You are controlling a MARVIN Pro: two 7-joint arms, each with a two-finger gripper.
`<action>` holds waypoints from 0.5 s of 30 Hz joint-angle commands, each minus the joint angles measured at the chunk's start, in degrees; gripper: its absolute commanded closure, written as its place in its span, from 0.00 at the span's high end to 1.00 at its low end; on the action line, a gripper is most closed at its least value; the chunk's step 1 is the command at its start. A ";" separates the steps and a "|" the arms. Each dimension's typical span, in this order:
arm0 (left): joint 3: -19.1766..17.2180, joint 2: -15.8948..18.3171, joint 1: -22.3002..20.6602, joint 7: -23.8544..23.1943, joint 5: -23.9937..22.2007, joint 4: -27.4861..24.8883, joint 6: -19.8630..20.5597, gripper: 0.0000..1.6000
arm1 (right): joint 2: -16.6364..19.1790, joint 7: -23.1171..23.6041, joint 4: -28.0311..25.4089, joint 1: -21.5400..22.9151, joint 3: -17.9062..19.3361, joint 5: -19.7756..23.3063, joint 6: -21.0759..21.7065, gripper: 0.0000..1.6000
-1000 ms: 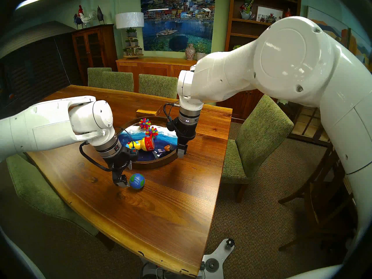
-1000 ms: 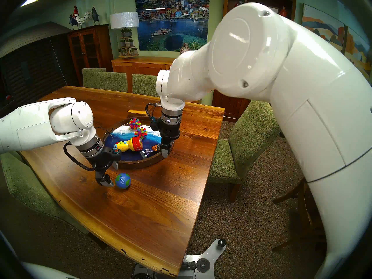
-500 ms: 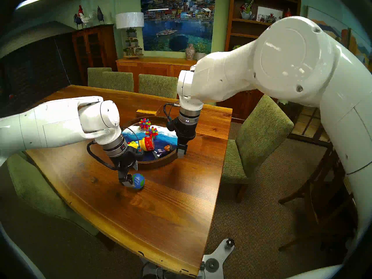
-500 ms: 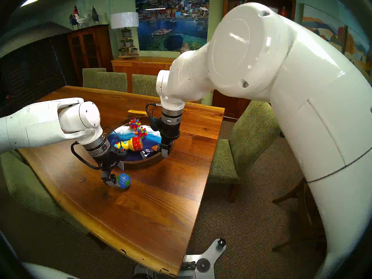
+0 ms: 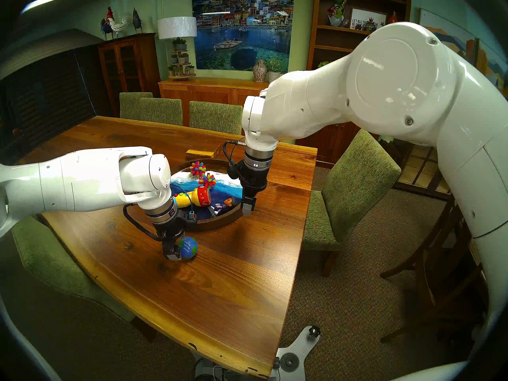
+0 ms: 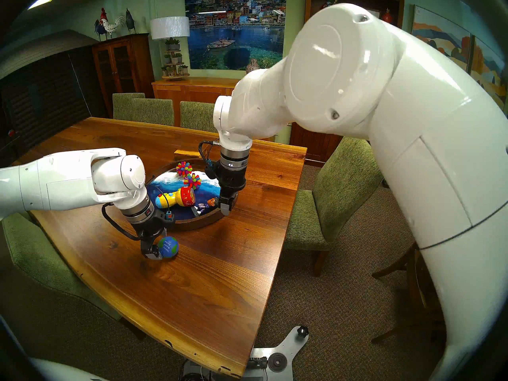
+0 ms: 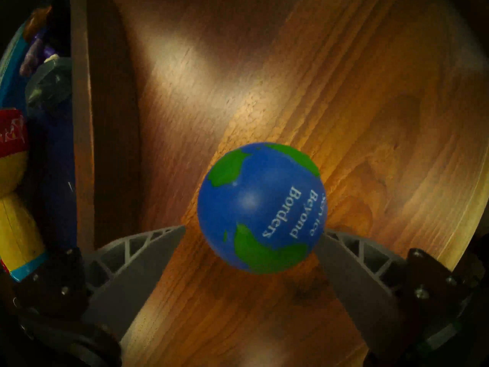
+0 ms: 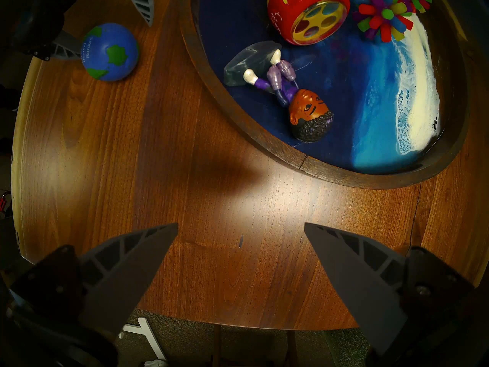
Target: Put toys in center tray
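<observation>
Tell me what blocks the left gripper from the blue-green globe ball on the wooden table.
Nothing visible does. The left gripper stands open around the blue-green globe ball; one finger looks to be at its side, the other is apart from it.

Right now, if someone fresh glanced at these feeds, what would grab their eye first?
Probably the blue-green globe ball, alone on the wooden table with the open left gripper straddling it, one finger at each side. Next, the round ocean-wave tray behind it, crowded with two spiky balls, a yellow-red toy flashlight and a doll, while the open right gripper hangs by its rim.
</observation>
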 commanded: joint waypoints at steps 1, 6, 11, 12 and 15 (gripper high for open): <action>-1.50 0.72 -1.59 -0.30 -0.77 -1.69 0.17 0.04 | 0.45 -0.08 0.96 2.14 0.00 -0.11 0.06 1.00; -2.35 1.60 -2.30 -0.67 -1.47 -1.98 0.06 0.00 | 0.44 -0.08 0.97 2.12 0.00 -0.11 0.06 1.00; -3.23 2.26 -2.90 -1.01 -2.10 -2.04 -0.05 0.00 | 0.44 -0.07 0.99 2.10 -0.01 -0.10 0.05 1.00; -3.63 2.47 -3.19 -1.02 -2.31 -2.14 -0.15 0.00 | 0.44 -0.07 1.00 2.09 -0.01 -0.10 0.05 1.00; -4.81 2.36 -4.01 -1.34 -3.02 -1.33 0.19 0.00 | 0.44 -0.08 1.02 2.06 -0.01 -0.10 0.04 1.00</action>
